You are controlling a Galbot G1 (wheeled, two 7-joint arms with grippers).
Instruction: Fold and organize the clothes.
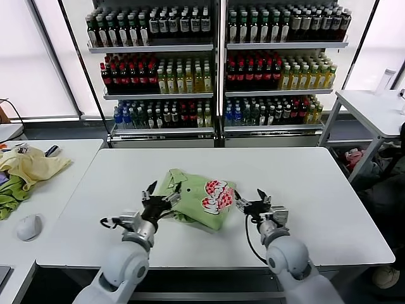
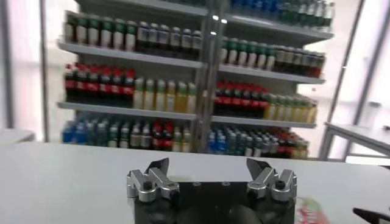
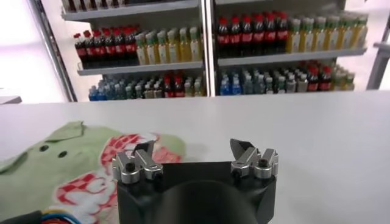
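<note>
A light-green collared shirt [image 1: 193, 195] with small buttons and a red-and-pink printed patch [image 1: 216, 196] lies folded in a compact bundle on the white table [image 1: 316, 183], near its front middle. My left gripper [image 1: 159, 196] is open at the bundle's left edge, its fingertips close to or over the cloth. My right gripper [image 1: 250, 200] is open just right of the bundle, holding nothing. In the right wrist view the shirt [image 3: 67, 164] lies beside the open gripper [image 3: 194, 151]. The left wrist view shows the open, empty left gripper [image 2: 209, 167] and only a sliver of the print.
A side table at the left holds crumpled yellow and green cloth [image 1: 25, 171] and a white mouse [image 1: 28, 226]. Shelves of bottles [image 1: 215, 63] stand behind the table. Another white table [image 1: 373, 107] stands at the far right.
</note>
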